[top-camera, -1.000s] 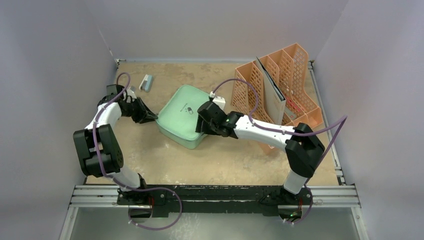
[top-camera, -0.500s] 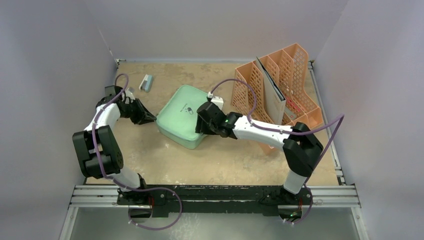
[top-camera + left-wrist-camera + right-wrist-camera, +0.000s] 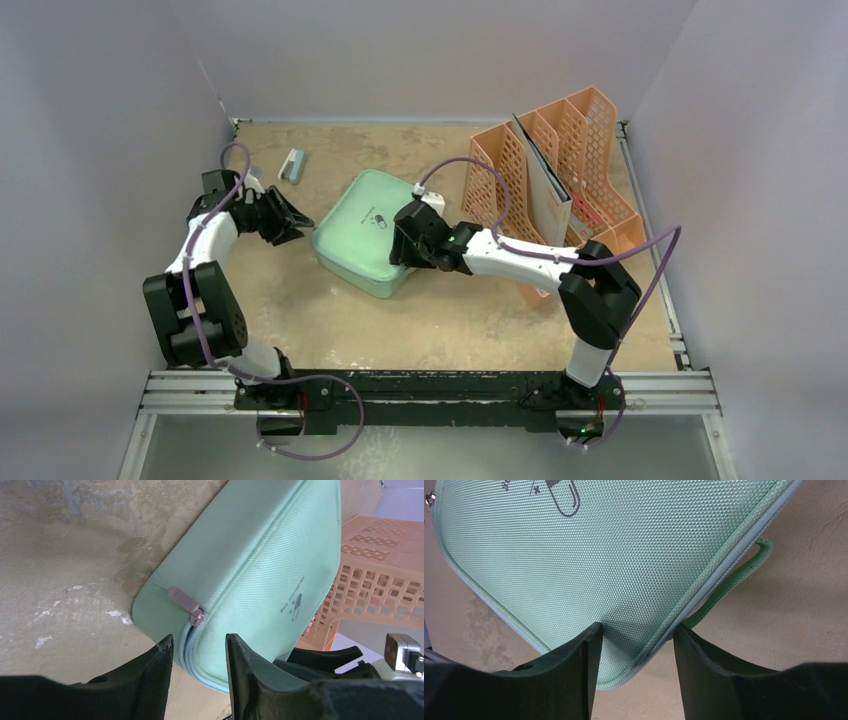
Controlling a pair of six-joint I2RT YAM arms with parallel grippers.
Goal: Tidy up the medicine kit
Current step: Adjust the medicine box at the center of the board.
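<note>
Left gripper (image 3: pixel 198 640): jaws parted, nothing between them, low over the table (image 3: pixel 450 320), aimed at the left corner of the medicine kit (image 3: pixel 250 555). Lines up with the metal zipper pull (image 3: pixel 186 601), lying flat against the side wall just beyond the fingertips and apart from both. Reads as an approach to the zip, probably to open the closed lid before sorting anything. Calls for a narrow pinch on a small flat tab, easy to miss or slip off. Right gripper (image 3: pixel 636 627): likewise spread, straddling the stitched rim on the kit's right side near a rounded corner. Keeps one finger over the textured lid and the other outside the edge, beside a green fabric loop (image 3: pixel 734 577). Does not clamp the thin rim; cannot tell whether the tips bear down on the lid. Looks placed as a brace, against dragging the kit across the table under a pull on the zip. Medicine kit itself, from above: flat on the middle of the table between the two grippers, lid up, apparently zipped shut, turned diamond-wise, pill icon (image 3: pixel 379 220) on top. Left gripper just beside its left edge, right gripper over its right edge. Further right: peach file rack (image 3: pixel 590 130), near the kit but apart. Toward the back left: small pale-blue object (image 3: pixel 291 165), apart from both grippers.
</note>
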